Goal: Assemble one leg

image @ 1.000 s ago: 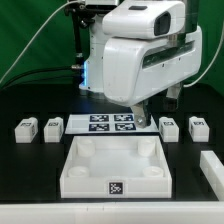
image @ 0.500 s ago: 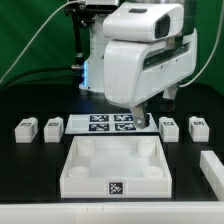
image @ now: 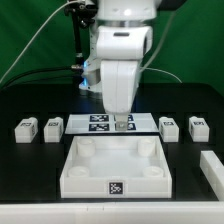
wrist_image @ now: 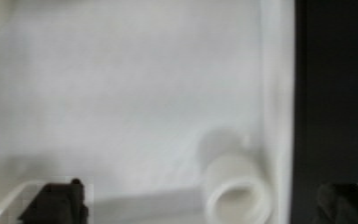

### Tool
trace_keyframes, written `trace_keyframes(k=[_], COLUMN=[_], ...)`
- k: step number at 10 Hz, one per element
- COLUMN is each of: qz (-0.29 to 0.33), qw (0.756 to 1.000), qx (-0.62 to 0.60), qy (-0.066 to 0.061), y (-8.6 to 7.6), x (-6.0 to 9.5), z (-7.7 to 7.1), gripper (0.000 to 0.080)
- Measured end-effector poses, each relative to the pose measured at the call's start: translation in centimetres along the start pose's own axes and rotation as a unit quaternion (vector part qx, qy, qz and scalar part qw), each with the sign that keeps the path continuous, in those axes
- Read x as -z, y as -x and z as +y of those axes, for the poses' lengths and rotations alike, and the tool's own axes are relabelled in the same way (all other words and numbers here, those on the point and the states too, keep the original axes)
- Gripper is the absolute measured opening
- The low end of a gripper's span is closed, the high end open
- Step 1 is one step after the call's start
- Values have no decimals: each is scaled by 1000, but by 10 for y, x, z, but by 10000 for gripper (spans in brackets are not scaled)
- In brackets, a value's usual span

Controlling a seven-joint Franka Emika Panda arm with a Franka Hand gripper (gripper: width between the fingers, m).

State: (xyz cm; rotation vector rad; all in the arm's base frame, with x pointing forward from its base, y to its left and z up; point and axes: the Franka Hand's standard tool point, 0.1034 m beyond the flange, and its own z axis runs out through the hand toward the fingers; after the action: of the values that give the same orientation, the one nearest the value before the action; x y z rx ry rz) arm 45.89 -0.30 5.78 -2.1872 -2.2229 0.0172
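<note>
Hand (image: 122, 123): was seen at the lower end of the arm (image: 120, 55), low over the marker board (image: 100, 123) near the middle of the table (image: 30, 170).
Hand state: the two dark fingertips (wrist_image: 55, 200) were spread wide apart in the wrist view, and nothing was held between them.
Left legs: the outer left leg (image: 25, 128) and the inner left leg (image: 53, 126) were lying on their sides on the table, at the exterior view's left of the marker board and apart from each other.
Right legs: the inner right leg (image: 169, 127) and the outer right leg (image: 198, 126) were lying likewise at the exterior view's right of the marker board; none of the four was touched by the hand.
Panel (image: 75, 172): was laid flat nearer the camera than the marker board, with round sockets in its corners and a tag (image: 115, 187) on its near wall.
Wrist view: most of it was filled by a blurred white surface with one round socket (wrist_image: 242, 192), probably the panel, with black table beside it.
White block (image: 212, 168): was cut off by the exterior view's right edge, so its full shape could not be told.
</note>
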Motion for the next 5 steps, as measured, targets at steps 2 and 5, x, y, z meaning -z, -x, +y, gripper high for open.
trace_keyframes(k=[2, 5], qz=[6, 10], qw=[1000, 1000], qx=[21, -6], qy=[-10, -27], y=[7, 2], x=[-24, -46], z=[-8, -19], gripper=[650, 650])
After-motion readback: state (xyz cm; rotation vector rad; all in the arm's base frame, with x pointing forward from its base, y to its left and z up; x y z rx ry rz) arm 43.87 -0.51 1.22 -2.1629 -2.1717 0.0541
